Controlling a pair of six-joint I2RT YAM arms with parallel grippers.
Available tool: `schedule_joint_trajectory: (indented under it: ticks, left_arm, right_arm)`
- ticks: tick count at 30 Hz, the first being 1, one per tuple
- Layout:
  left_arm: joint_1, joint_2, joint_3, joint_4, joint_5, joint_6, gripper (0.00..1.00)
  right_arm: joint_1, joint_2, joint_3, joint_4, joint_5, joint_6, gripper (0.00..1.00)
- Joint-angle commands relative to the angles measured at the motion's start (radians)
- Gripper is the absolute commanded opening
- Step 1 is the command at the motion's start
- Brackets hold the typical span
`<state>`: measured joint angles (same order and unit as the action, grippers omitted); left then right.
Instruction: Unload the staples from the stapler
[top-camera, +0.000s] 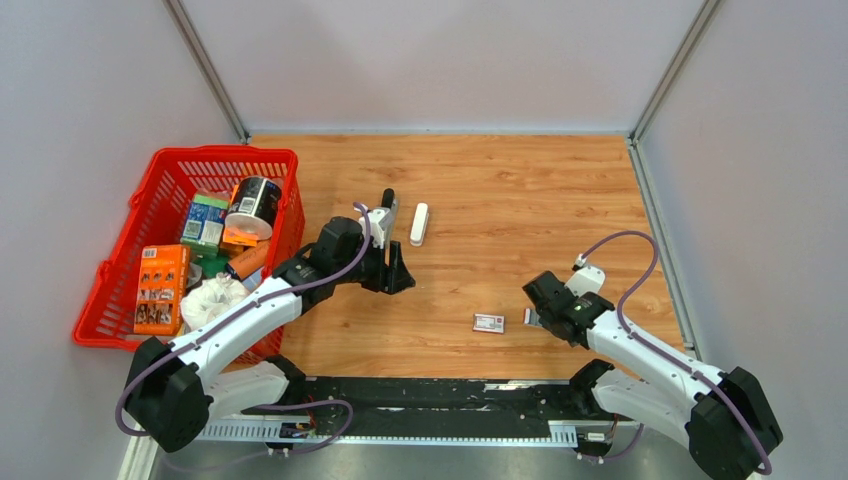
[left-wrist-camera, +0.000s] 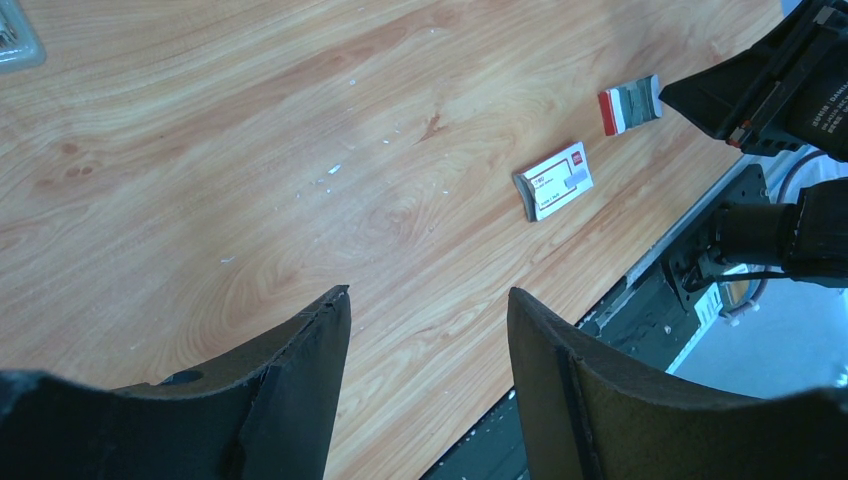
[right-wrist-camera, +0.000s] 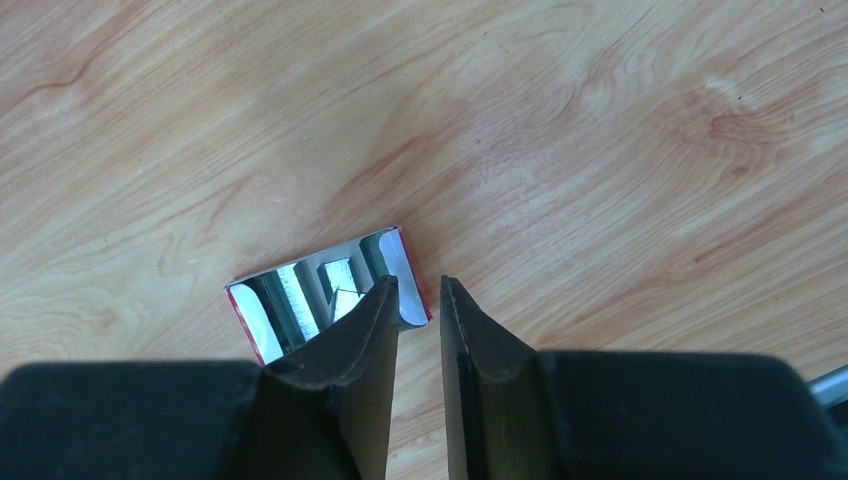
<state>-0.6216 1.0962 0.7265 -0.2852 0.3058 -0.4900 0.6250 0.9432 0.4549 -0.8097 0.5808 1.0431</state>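
right gripper (right-wrist-camera: 419, 282) is sitting low over the table (right-wrist-camera: 600, 120) with its jaws squeezed down to a thin slit, and one finger is overlapping the end of the little red tray (right-wrist-camera: 300, 295) with the shiny strips in it. the tray's end wall is lying right at that slit, but i honestly can't tell if it's pinching it or just hovering over it. that's what's worrying me: if it's only catching a corner, the tray is going to tip or skid on the wood and the strips are going to spill. the red-and-white box (left-wrist-camera: 553, 180) is lying near it toward the middle, so a sloppy nudge is risking shoving that around too

left gripper (left-wrist-camera: 428, 292) is hanging wide open with nothing in it, pointing across the table at the box. the stapler (top-camera: 419, 223) is lying flat just past that gripper, well apart from the tray and the right gripper, and nothing is touching it. so i'm guessing the actual unloading isn't getting anywhere right now. that left arm is also sitting between the red basket (top-camera: 222, 151) and the stapler, so a wide swing is risking bumping either one
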Motion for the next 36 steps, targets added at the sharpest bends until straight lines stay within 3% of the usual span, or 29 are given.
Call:
schedule_joint_trajectory:
  ticks: [1, 36]
  left_arm:
    - [-0.004, -0.009, -0.009, 0.04, 0.01, -0.007, 0.66]
    - [-0.004, -0.01, -0.018, 0.04, 0.004, -0.001, 0.66]
  right_arm:
    - [-0.008, 0.009, -0.002, 0.032, 0.013, 0.014, 0.24]
    - [-0.018, 0.106, 0.016, 0.112, -0.045, -0.075, 0.13]
